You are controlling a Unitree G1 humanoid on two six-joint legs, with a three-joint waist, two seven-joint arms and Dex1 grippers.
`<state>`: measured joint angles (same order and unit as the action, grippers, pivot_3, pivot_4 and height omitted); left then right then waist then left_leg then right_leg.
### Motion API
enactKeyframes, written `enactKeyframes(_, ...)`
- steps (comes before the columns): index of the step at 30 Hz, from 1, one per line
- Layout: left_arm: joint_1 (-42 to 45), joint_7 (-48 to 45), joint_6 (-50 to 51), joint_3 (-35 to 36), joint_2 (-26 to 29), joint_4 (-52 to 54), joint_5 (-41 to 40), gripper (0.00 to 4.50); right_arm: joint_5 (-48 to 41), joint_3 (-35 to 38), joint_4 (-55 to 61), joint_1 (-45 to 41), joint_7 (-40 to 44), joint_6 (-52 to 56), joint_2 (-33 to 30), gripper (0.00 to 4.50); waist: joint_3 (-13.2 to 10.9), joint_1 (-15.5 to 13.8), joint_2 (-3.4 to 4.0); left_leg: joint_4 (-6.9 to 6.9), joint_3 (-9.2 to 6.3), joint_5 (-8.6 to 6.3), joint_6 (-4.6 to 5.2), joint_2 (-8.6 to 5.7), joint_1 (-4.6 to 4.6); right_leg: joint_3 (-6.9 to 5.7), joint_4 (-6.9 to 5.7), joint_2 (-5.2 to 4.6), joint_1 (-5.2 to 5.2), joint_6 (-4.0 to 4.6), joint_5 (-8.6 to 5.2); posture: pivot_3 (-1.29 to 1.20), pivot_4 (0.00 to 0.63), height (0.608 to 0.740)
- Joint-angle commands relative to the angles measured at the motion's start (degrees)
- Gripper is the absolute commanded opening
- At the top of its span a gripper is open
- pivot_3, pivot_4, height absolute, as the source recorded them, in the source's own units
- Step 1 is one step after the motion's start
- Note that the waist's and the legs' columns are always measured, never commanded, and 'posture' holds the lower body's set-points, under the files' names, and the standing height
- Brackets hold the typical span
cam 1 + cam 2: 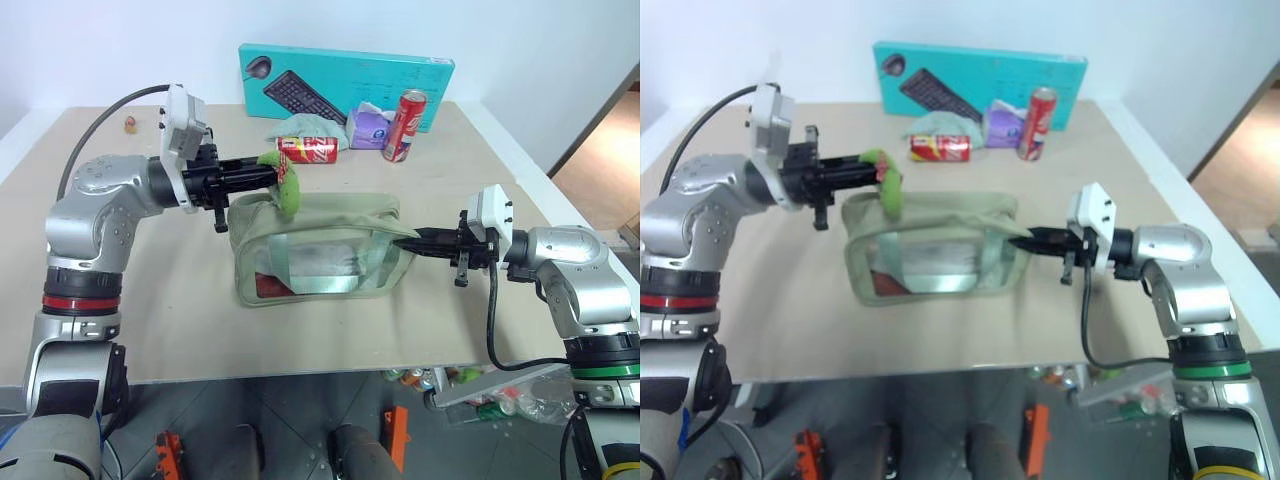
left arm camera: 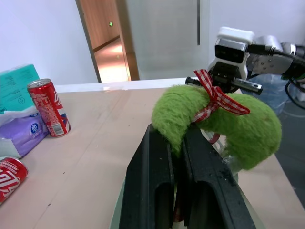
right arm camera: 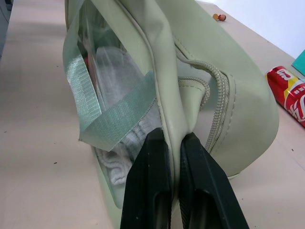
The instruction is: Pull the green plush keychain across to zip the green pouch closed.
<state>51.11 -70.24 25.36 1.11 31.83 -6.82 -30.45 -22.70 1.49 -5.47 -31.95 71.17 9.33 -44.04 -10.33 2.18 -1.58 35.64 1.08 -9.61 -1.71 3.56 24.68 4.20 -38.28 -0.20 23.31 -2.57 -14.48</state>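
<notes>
- Keychain (image 1: 285,185) is pinched in the closed left claw (image 1: 268,175), ready to draw the zipper.
- Right claw (image 1: 415,240) clamps the pouch (image 1: 320,250) end, bracing it.

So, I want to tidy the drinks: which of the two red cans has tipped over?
The red can beside the pale green cloth lies on its side; the other red can, by the purple tissue pack, stands upright.

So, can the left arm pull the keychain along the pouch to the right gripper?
Probably yes: the left gripper is shut on the green plush keychain, the right gripper pinches the green pouch, nothing between.
</notes>
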Motion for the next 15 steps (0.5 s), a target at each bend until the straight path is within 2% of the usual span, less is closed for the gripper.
enactKeyframes(1, 2.8, 0.8, -2.2, -1.4, -1.2, 0.9, 1.6, 0.02, 0.6, 0.9, 0.0, -0.2, 0.2, -0.7, -0.9, 0.00, 0.0, -0.2, 0.00, 0.04, -0.01, 0.00, 0.00, -0.01, 0.01, 0.00, 0.00, 0.00, -0.01, -0.02, 0.01, 0.00, 0.150, 0.740)
enactKeyframes(11, 3.7, -2.3, 0.0, -5.4, 1.2, -0.7, 5.3, 0.02, 0.9, 1.1, 0.5, 0.2, -0.3, -1.0, -0.8, 0.00, 0.0, -0.2, 0.00, 0.04, 0.00, 0.00, 0.00, -0.01, 0.01, 0.01, 0.00, 0.01, 0.00, -0.02, 0.01, 0.00, 0.150, 0.740)
enactKeyframes(15, 4.2, -4.1, 1.2, -6.0, 2.2, -0.2, 5.0, 1.40, 0.9, 0.8, 0.6, 0.2, -0.5, -0.9, -0.5, 0.00, 0.0, -0.3, 0.00, 0.04, -0.01, 0.00, 0.00, -0.01, 0.01, 0.01, 0.00, 0.00, 0.00, -0.03, 0.01, 0.00, 0.150, 0.740)
